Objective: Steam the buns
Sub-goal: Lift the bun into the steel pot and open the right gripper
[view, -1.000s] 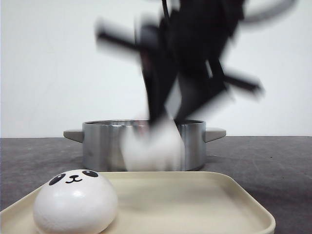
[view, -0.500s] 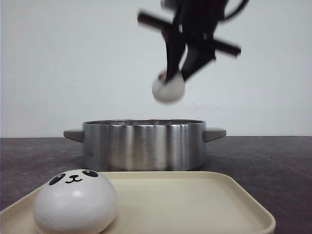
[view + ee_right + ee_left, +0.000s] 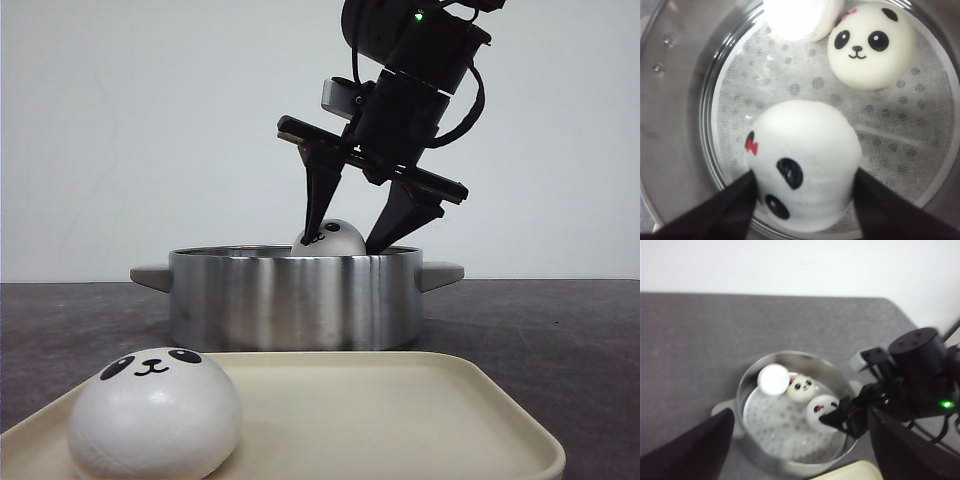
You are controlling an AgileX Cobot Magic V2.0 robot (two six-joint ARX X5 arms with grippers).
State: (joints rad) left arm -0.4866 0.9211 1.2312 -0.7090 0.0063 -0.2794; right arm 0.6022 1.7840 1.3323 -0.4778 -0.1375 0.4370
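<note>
I've got a brushed, shiny steel pot under my right gripper, its wall streaked with reflections. Between the matt black fingers sits a smooth white bun with a soft satin sheen and glossy black face marks. Just beyond it, a perforated liner, white and dull, looks like paper or thin cloth. Nearer me, a cream tray, smooth matt plastic by the look. The table is dark grey, finely grainy and matt.
</note>
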